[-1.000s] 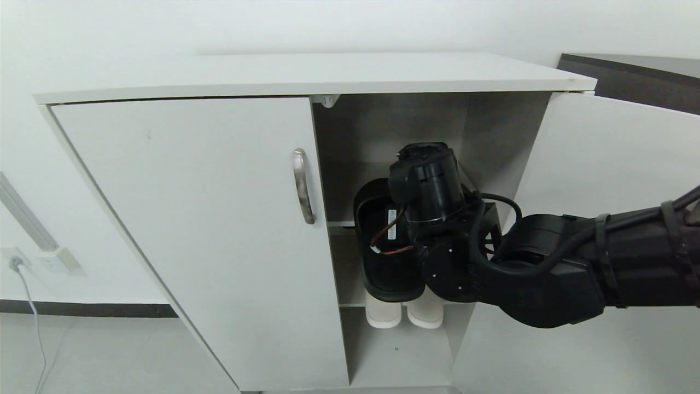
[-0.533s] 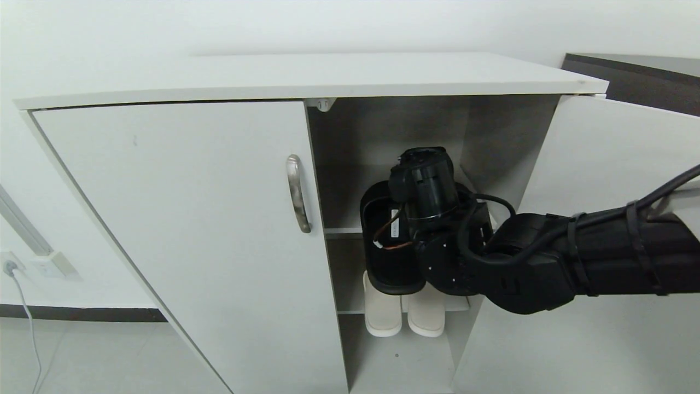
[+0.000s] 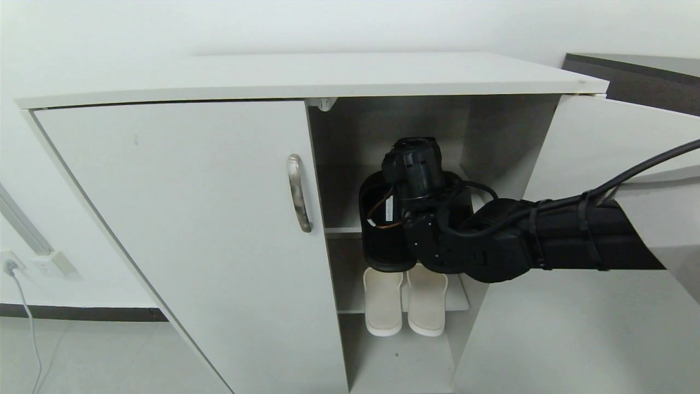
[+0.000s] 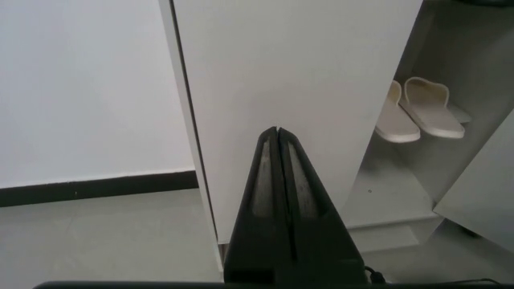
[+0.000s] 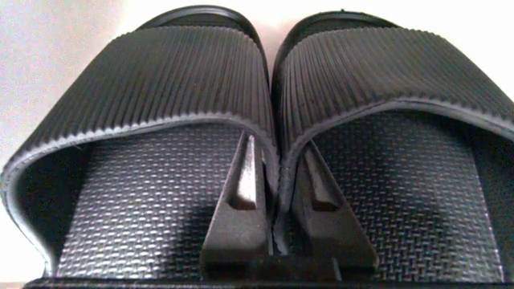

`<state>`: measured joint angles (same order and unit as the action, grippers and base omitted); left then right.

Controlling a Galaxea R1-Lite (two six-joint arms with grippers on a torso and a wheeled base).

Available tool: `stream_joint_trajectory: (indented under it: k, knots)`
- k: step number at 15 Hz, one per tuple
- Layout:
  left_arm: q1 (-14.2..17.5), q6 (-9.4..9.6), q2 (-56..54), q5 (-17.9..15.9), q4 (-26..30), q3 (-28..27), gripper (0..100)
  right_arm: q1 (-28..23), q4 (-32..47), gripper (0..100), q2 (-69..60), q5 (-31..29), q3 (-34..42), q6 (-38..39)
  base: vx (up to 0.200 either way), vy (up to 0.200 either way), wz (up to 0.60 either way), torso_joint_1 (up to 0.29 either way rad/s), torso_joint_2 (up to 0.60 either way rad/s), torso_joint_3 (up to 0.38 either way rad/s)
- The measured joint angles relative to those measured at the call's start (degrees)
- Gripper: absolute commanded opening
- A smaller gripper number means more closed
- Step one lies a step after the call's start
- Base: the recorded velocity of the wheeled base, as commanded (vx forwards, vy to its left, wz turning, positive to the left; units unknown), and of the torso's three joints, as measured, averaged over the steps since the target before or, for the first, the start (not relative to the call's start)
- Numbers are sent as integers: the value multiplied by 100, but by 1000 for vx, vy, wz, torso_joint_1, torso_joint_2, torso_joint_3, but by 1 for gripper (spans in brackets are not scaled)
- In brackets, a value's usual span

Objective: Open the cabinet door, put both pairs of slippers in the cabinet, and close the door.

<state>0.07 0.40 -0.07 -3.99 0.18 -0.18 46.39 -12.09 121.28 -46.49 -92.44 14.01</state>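
The white cabinet (image 3: 306, 74) has its left door (image 3: 180, 219) closed and its right door (image 3: 547, 339) swung open. A pair of black slippers (image 3: 380, 241) hangs in the opening at the level of the middle shelf (image 3: 342, 230). My right gripper (image 5: 277, 201) is shut on the black slippers (image 5: 185, 96), pinching their two inner walls together. A pair of white slippers (image 3: 404, 301) lies side by side on the lower shelf (image 3: 458, 300), heels pointing out. My left gripper (image 4: 277, 160) is shut on nothing, low in front of the closed door (image 4: 297, 72), with the white slippers (image 4: 418, 108) off to its side.
A metal handle (image 3: 296, 192) sits on the closed door's inner edge. A wall socket with a cable (image 3: 11, 266) is low on the left wall. Bare floor lies in front of the cabinet, and the bottom compartment (image 3: 399, 355) holds nothing.
The head camera shifted early on. My right arm has since pushed the black slippers deeper into the cabinet, uncovering more of the white pair below.
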Motion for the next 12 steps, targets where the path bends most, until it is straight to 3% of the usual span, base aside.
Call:
stream_joint_trajectory:
  k: [12]
  knots:
    - [0,-7,0,2,0,2,0,-234,351,0,286,246,-739,-62,0,0,0,0,0,0]
